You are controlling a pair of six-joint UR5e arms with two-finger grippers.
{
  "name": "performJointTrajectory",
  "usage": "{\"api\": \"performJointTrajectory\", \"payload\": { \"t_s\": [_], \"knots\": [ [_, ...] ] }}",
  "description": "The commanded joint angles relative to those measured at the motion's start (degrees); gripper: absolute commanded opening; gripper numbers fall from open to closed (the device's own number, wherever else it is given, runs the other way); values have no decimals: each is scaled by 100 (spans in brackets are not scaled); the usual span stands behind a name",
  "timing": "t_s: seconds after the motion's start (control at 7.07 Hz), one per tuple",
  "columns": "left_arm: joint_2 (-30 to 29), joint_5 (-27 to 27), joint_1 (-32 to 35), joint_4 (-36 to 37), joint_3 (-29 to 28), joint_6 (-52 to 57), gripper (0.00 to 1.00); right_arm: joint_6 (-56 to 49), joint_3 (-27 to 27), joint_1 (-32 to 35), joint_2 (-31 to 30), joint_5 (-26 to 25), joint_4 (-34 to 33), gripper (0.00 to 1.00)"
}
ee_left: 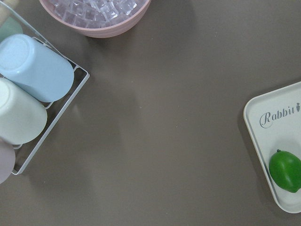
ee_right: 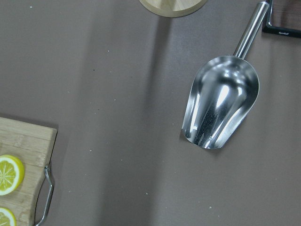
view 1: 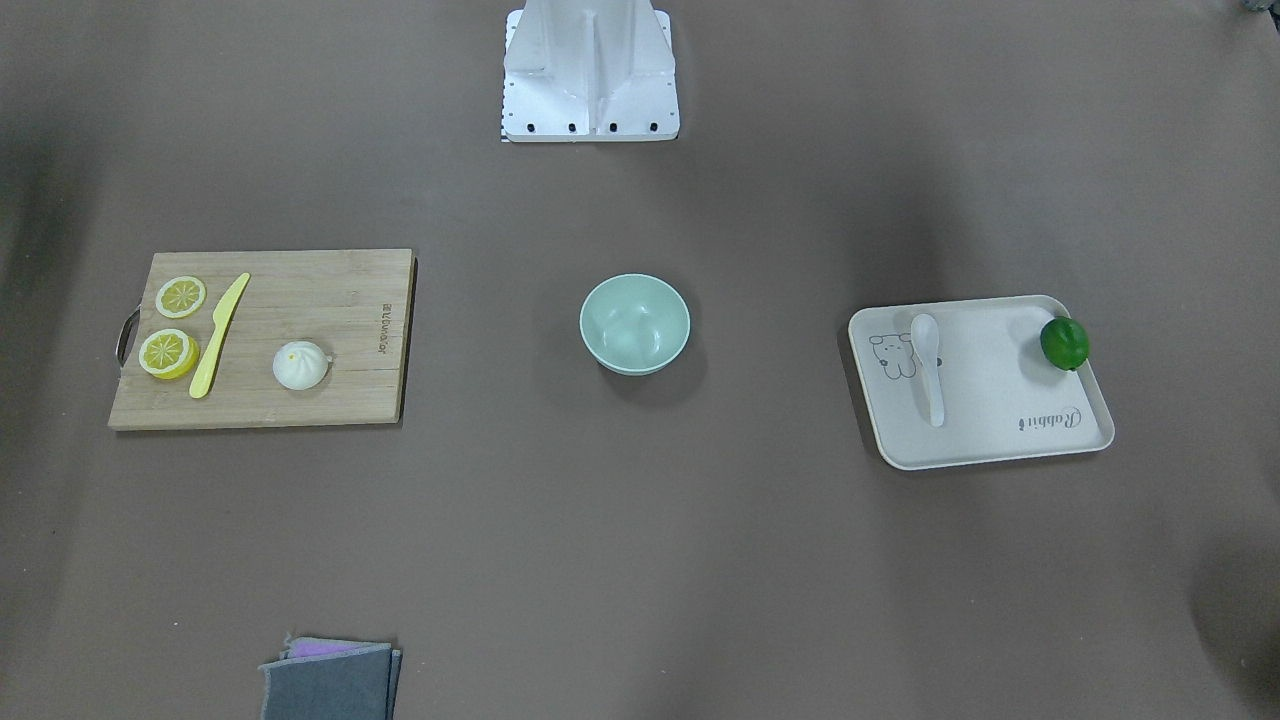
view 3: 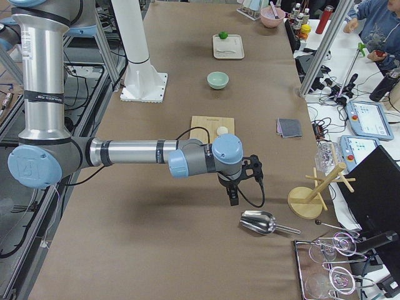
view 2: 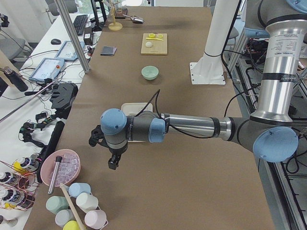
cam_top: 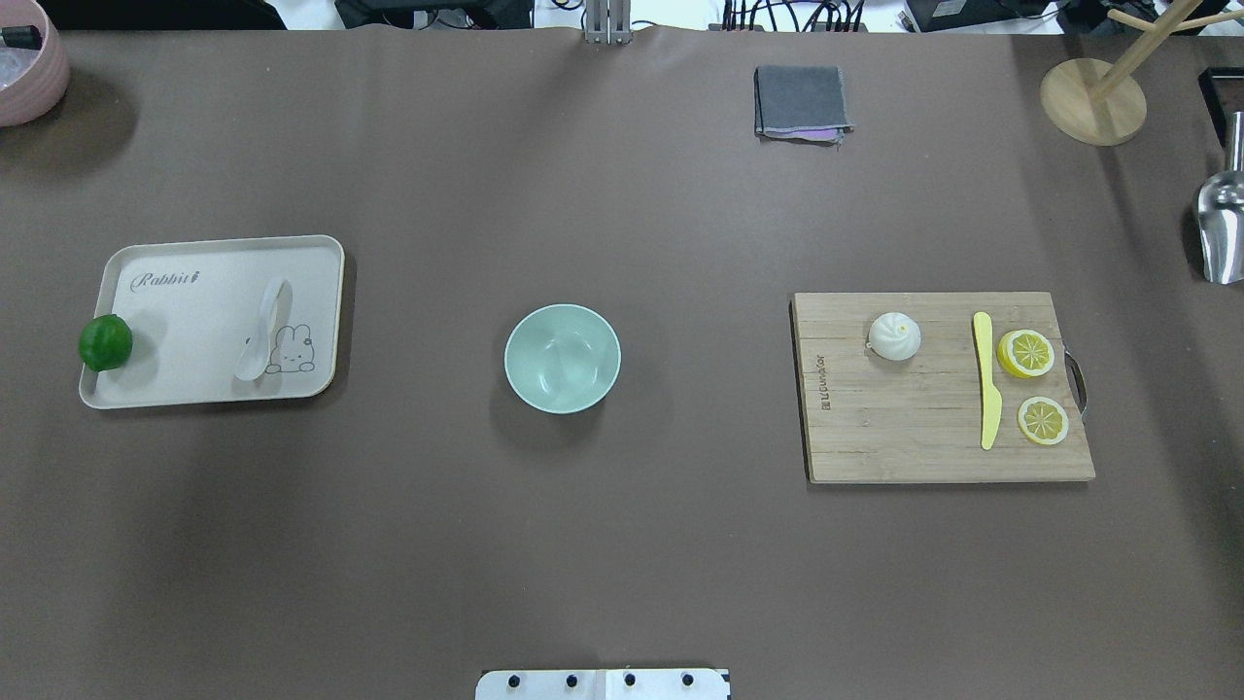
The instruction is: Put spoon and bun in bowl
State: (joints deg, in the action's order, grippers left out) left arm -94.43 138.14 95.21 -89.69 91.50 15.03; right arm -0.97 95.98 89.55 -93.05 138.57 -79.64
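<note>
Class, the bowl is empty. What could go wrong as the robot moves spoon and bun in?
1. The spoon lies flat on the tray; a grasp may slip or drag the tray.
2. The round bun may roll across the board if pinched off-centre.
3. The bowl is small; the spoon's handle may overhang and tip out.

The left gripper (view 2: 113, 162) and the right gripper (view 3: 233, 197) appear only in the side views, small and at an angle; their jaws are wide open. Left wrist view: the tray (ee_left: 277, 141) is cut off by the frame at 3 o'clock, the pink ice bowl (ee_left: 96, 21) at 12 o'clock and the cups (ee_left: 19, 117) at 9 o'clock. Right wrist view: the cutting board (ee_right: 21, 141) and lemon slices (ee_right: 7, 173) are cut off at 8 o'clock; front-facing view: the folded cloth (view 1: 330, 682) is cut off at 7 o'clock.
</note>
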Motion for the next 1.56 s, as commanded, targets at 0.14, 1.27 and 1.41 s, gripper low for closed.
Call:
{"api": "performJointTrajectory", "payload": {
  "t_s": [0.14,1.27,1.41],
  "knots": [
    [109,-7,-2,13,176,0,98,9,35,1,-29,12,19,100],
    [39,11,-29,-22,219,9,97,17,35,1,-29,-6,80,100],
    [-40,3,-133,13,219,0,97,9,43,-8,-20,-14,80,100]
  ]
}}
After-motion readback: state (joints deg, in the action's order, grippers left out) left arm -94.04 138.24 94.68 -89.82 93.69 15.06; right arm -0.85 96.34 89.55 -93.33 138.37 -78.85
